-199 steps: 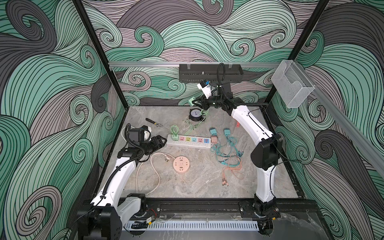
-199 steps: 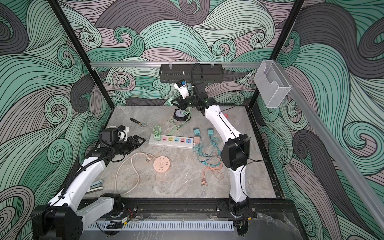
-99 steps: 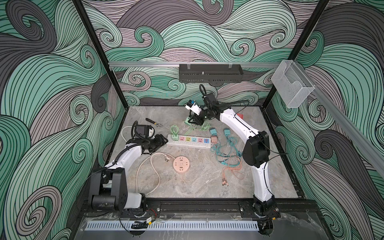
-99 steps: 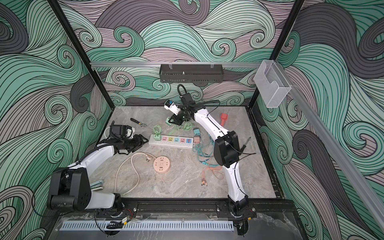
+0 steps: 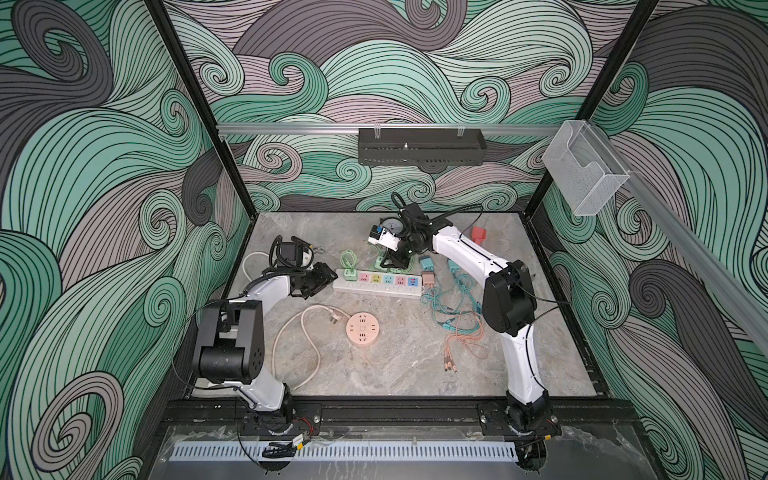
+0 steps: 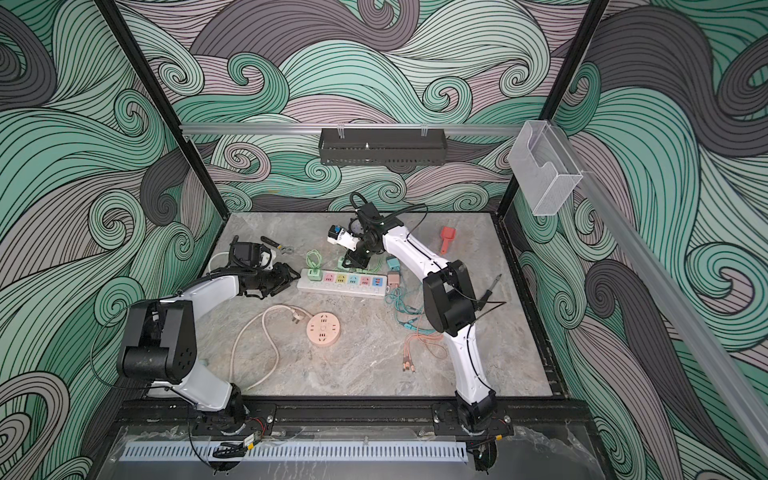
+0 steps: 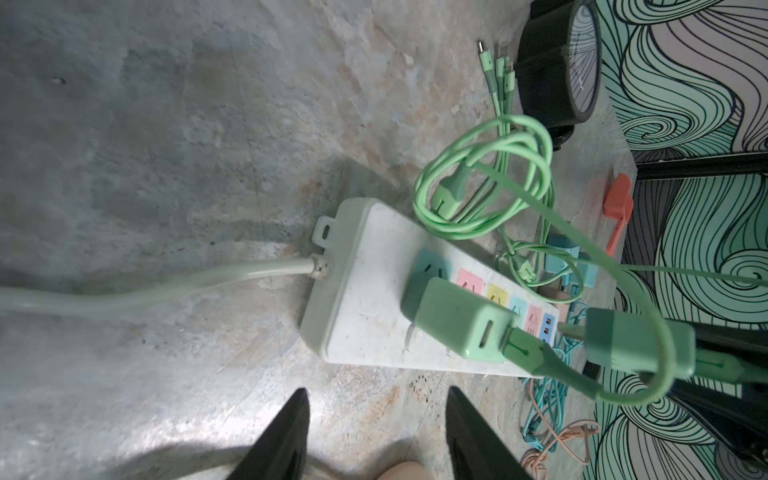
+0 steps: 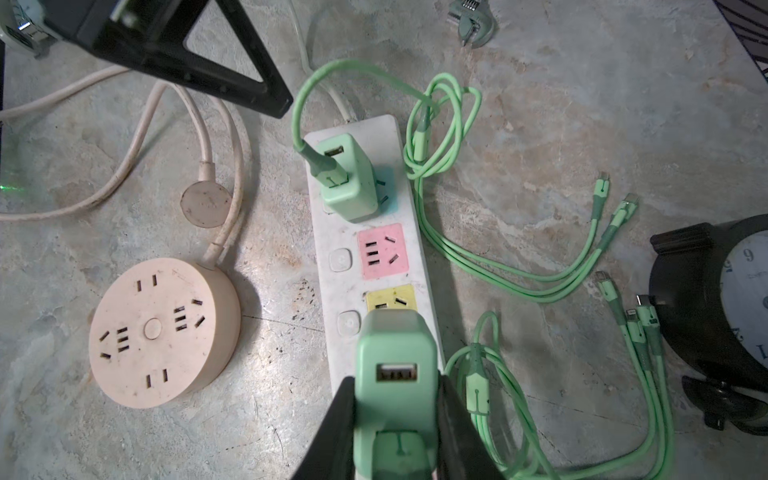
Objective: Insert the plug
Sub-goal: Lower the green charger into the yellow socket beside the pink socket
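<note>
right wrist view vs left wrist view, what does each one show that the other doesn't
Only the right wrist view shows the wrench. Only the left wrist view shows the red scoop and the teal adapters. Both show the white power strip, the plugged-in green charger, the held green charger and the black clock.

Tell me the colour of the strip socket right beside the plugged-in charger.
The socket is pink; clearest in the right wrist view.

We log power strip white, sockets teal, pink, yellow | plug mint green | round socket peach, at strip's 6 o'clock | walls teal-grey swirls | tabletop grey marbled
</note>
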### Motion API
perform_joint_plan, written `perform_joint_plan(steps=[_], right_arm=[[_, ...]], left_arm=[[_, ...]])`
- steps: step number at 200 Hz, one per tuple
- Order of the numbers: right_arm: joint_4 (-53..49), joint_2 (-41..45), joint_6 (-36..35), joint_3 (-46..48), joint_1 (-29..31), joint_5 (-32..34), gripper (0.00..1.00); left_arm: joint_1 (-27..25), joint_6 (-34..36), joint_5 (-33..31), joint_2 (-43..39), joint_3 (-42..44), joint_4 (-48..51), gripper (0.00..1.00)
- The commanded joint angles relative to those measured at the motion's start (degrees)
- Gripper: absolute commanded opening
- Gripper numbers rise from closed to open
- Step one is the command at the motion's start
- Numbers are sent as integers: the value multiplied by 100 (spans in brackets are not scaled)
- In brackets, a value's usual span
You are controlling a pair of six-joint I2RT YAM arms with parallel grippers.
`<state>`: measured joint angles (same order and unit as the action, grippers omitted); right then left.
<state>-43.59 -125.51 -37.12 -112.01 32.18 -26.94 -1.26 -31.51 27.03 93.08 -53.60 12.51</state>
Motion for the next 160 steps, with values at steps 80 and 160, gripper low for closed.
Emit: perform_joint_plan(steps=[80,160], right_arm=[[-74,-228,-375,0,226,281,8],[-83,-536,-347,-234,319,326,8]], left_arm=[[31,173,96,629,-290,-224,48],[31,189,197,782,-326,-223,44]])
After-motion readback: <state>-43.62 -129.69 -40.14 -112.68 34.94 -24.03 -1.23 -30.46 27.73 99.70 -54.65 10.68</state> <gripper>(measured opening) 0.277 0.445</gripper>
